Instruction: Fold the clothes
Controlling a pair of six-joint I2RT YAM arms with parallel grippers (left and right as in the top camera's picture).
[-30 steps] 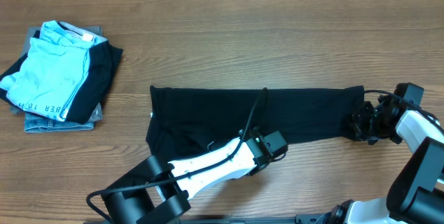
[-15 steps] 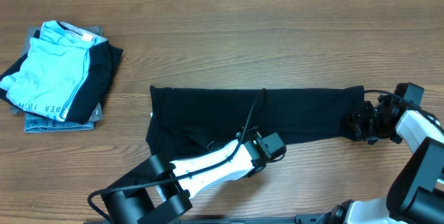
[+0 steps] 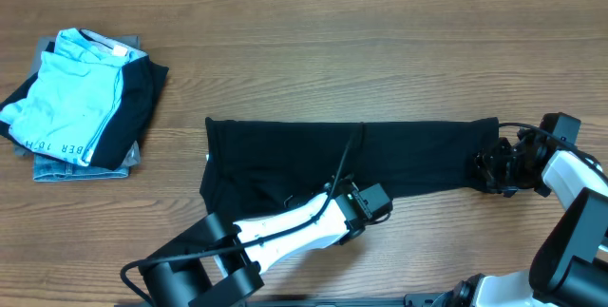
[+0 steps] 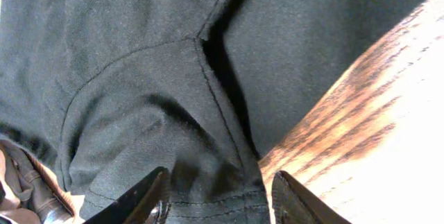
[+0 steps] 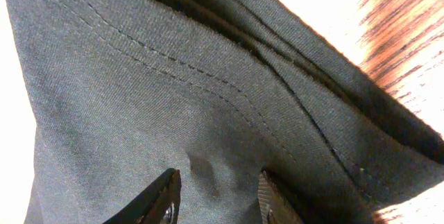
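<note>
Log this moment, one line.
black T-shirt flat on table | left gripper open at near edge | right gripper open at right end

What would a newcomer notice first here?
The black T-shirt lies folded into a long band at centre, the left gripper at its near edge, the right gripper at its right end. At far left, a light blue garment tops a folded stack.

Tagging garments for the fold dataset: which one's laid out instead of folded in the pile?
The black T-shirt, stretched as a long strip across the middle. The light blue garment and the grey-blue denim piece sit folded, stacked at far left.
</note>
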